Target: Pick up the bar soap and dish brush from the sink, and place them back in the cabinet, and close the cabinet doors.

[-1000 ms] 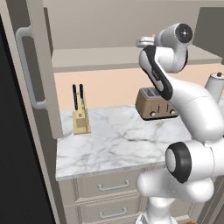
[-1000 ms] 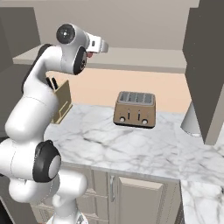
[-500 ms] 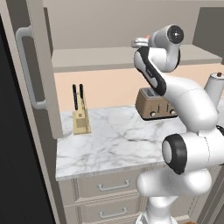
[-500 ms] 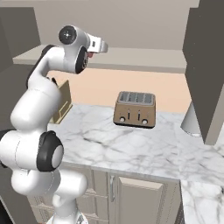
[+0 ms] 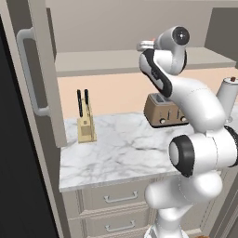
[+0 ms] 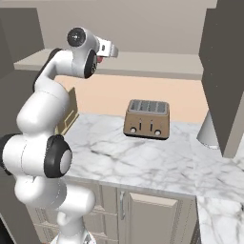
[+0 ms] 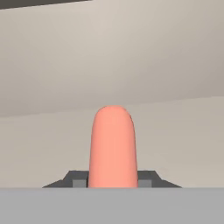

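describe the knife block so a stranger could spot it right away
Start at the marble counter under the open cabinet. At its back left, near the open cabinet door, stands the knife block. It is a small pale wooden block with two black handles sticking up, unlike the wider brown toaster further right.

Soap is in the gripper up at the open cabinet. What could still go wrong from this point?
The gripper pinches only the bar soap's near end, so the block could slip or twist out. Released too early, it may miss the cabinet shelf and fall toward the toaster. The open cabinet door stands close to the arm's swing.
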Motion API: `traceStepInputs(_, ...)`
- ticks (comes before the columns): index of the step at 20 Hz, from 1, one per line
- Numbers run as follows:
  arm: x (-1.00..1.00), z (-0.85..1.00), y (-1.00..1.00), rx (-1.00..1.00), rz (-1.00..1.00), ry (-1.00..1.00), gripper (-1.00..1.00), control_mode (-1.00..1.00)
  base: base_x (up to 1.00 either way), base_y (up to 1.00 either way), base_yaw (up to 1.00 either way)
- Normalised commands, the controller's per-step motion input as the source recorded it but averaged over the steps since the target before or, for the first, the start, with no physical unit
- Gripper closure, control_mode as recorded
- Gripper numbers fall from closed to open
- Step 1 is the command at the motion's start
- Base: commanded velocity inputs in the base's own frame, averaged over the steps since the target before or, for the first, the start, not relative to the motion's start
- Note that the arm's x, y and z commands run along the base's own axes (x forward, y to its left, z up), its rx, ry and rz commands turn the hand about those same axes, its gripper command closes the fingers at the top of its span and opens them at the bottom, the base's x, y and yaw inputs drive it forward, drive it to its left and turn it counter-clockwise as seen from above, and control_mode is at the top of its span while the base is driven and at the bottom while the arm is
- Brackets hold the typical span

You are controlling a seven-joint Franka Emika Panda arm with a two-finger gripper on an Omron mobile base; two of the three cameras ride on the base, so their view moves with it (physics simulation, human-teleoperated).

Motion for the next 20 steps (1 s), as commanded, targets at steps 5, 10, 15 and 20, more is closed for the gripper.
traceStepInputs(5, 0.1, -0.07, 0.0, 0.0, 0.0, 0.06, 1.0, -1.0, 0.0, 0.0, 0.0)
traceStepInputs(10, 0.05, -0.11, 0.02, 0.0, 0.0, 0.05, 1.0, -1.0, 0.0, 0.0, 0.0)
traceStepInputs(15, 0.01, -0.17, 0.05, 0.0, 0.0, 0.02, 1.0, -1.0, 0.0, 0.0, 0.0)
traceStepInputs(20, 0.04, -0.12, 0.06, 0.0, 0.0, 0.04, 1.0, -1.0, 0.0, 0.0, 0.0)
